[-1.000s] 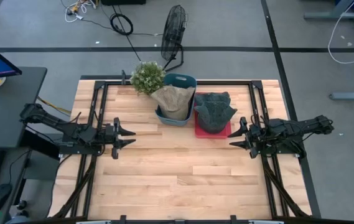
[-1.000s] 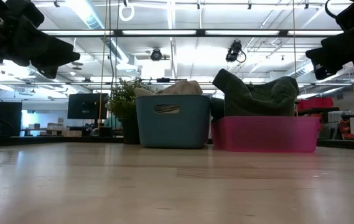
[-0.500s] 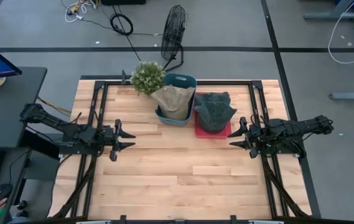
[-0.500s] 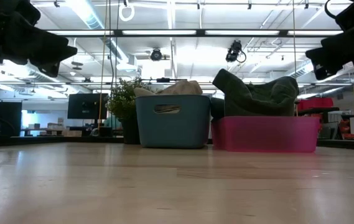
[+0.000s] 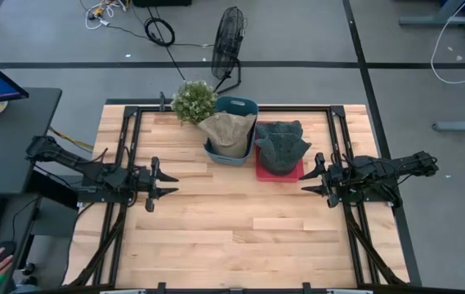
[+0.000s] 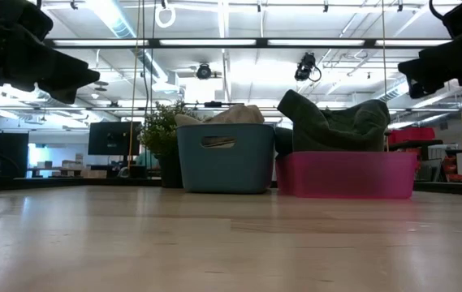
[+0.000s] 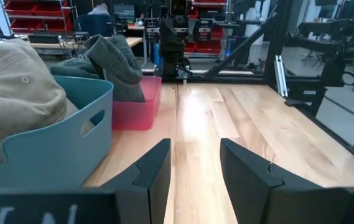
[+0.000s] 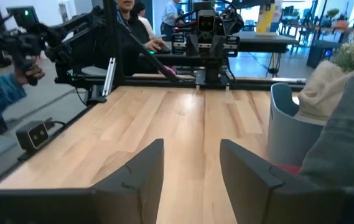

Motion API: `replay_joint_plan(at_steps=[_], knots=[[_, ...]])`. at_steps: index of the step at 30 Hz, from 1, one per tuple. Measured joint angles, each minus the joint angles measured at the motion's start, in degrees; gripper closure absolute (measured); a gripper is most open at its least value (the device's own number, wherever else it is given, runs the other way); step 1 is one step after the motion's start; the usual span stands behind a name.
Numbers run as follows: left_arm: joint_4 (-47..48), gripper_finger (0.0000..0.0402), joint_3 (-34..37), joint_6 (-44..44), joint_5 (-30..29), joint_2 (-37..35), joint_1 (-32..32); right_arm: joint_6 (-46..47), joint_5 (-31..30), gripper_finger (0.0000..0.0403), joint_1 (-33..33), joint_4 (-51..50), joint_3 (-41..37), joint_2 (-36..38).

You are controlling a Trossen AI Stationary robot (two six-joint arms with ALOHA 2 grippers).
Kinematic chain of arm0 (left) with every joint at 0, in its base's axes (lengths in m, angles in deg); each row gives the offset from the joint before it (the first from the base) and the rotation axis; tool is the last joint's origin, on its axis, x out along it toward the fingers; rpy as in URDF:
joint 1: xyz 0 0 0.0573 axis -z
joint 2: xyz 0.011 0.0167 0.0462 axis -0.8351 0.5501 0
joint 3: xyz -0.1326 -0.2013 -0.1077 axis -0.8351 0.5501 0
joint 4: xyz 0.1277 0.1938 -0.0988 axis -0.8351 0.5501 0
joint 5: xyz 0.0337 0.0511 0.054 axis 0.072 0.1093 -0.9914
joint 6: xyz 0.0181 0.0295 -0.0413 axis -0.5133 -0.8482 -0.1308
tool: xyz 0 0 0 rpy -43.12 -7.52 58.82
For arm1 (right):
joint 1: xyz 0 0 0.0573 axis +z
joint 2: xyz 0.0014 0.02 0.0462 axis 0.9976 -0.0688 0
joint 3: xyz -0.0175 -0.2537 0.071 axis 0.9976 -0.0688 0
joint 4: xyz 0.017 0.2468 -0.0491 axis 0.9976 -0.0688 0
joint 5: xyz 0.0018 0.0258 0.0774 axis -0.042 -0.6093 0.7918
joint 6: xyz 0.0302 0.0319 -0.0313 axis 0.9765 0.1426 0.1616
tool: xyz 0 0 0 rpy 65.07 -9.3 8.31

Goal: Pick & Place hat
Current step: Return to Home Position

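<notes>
A tan hat (image 5: 228,133) lies heaped in a teal bin (image 5: 243,105) near the table's far edge; it also shows in the left wrist view (image 7: 12,93). A dark green hat (image 5: 282,145) rests in a pink tray (image 5: 297,173) just right of the bin. My left gripper (image 5: 170,183) hovers open over the table's left side, pointing right. My right gripper (image 5: 306,183) hovers open over the right side, pointing left. Both are above the table, short of the bins.
A potted plant (image 5: 193,100) stands at the far edge, left of the teal bin. Bare wood (image 5: 232,229) spreads between the grippers and toward the near edge. Black frame rails (image 5: 126,147) run along both table sides. People stand beyond the table (image 8: 2,81).
</notes>
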Motion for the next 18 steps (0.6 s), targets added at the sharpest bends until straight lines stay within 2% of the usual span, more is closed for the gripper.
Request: replay_joint_plan(at_steps=[5, 11, 18], knots=[[0.01, 0.026, 0.0, -0.65, -0.02, -0.01, 0.0, -2.29, 0.03, 0.0243, 0.0, 0.0, -0.03, 0.0], [0.0, 0.0259, 0.04, -0.12, -0.02, 0.0, 0.02, 2.47, 0.03, 0.0243, 0.0, -0.02, -0.03, 0.0], [-0.03, 0.0259, 0.04, 0.0, -0.02, 0.0, 0.0, 2.58, 0.02, 0.0243, 0.0, -0.02, -0.03, 0.0]])
